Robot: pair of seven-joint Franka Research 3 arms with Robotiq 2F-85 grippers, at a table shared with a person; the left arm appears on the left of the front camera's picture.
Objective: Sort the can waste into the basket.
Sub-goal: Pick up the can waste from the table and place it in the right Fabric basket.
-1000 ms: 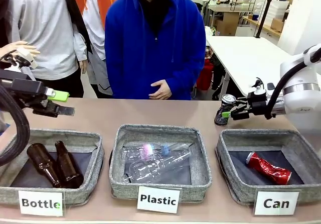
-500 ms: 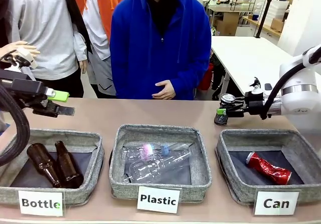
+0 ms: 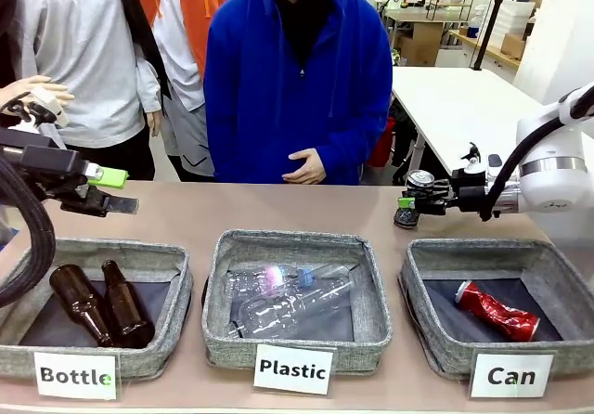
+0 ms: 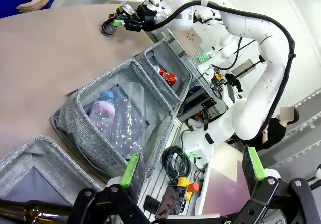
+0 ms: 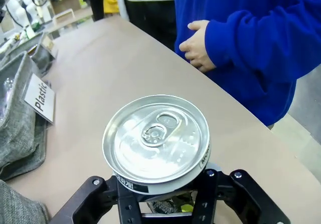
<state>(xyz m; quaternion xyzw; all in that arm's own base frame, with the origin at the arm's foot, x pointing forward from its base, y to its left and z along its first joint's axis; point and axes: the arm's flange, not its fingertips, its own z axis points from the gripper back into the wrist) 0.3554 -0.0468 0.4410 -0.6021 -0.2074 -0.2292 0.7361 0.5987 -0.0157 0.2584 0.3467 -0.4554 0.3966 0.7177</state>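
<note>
Front view: right gripper [image 3: 408, 204] has closed on the dark can [image 3: 408, 200], which a second ago stood free between parted jaws, just beyond the Can basket's [image 3: 429, 256] far-left corner. Grasp secured; lift and drop remain. Red can [image 3: 497, 311] lies inside. Left gripper [image 3: 109, 191] gapes, idle.

A white table [image 3: 464, 98] and cardboard boxes [image 3: 422, 47] stand behind.

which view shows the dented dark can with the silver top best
The right wrist view: the dented dark can with the silver top sits close up, lid and pull tab clear, clamped in the right gripper. The front view shows it small, side-on; the left wrist view shows it tiny and far off.
</note>
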